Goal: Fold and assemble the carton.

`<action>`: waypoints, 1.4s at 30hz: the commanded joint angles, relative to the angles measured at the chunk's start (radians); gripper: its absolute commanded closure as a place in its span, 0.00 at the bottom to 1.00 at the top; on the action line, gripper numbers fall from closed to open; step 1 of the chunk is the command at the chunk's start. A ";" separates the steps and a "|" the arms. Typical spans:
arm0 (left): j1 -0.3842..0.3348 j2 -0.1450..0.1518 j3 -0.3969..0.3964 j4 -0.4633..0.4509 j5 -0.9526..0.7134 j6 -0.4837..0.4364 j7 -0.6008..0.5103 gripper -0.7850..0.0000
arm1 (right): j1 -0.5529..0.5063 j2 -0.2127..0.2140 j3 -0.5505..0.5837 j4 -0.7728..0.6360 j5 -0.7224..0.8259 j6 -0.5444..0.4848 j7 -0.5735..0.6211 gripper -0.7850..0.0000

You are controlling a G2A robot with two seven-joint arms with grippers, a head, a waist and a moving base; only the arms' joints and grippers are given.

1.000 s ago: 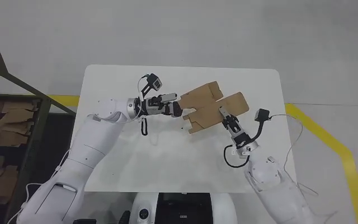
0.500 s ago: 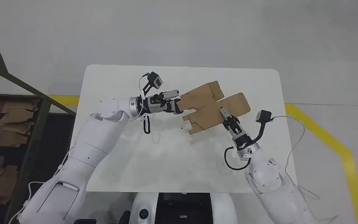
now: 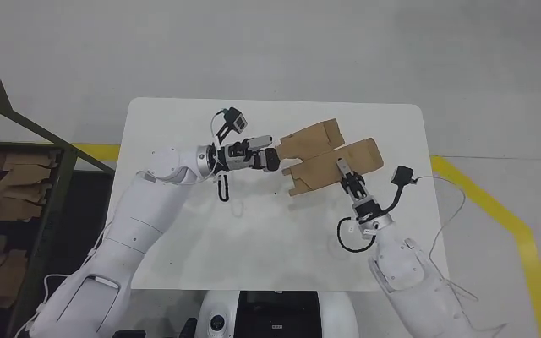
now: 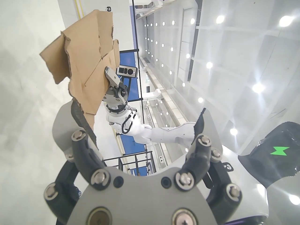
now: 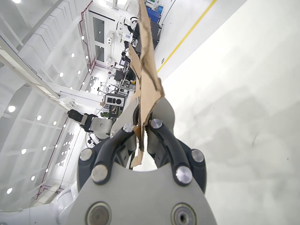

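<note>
Top view overhead, straight down on the table [image 3: 169, 127]; wrist views close-up from either side of the shared carton [image 3: 313, 144]

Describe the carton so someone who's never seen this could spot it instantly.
Over the white table, right of centre, the carton hangs between the left gripper and the right gripper, which is shut on it. It is the only brown thing over the table: an unfolded cardboard sheet with flaps.
</note>
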 commanded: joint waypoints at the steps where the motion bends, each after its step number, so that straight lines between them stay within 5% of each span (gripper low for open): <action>1: 0.001 0.000 -0.005 -0.002 0.000 -0.004 0.004 0.00 | -0.001 -0.002 -0.005 -0.002 -0.018 0.005 -0.005 1.00; 34: -0.018 -0.025 0.035 0.021 0.131 -0.058 0.118 0.01 | -0.022 -0.029 0.022 -0.035 0.023 0.008 0.038 1.00; 36: -0.020 -0.026 0.036 0.022 0.134 -0.058 0.118 0.24 | -0.022 -0.030 0.023 -0.036 0.022 0.010 0.039 1.00; 37: -0.021 -0.026 0.035 0.022 0.136 -0.060 0.120 0.45 | -0.022 -0.031 0.024 -0.036 0.022 0.010 0.040 1.00; 42: -0.019 -0.027 0.030 0.021 0.142 -0.063 0.129 0.59 | -0.022 -0.035 0.026 -0.035 0.020 0.014 0.041 1.00</action>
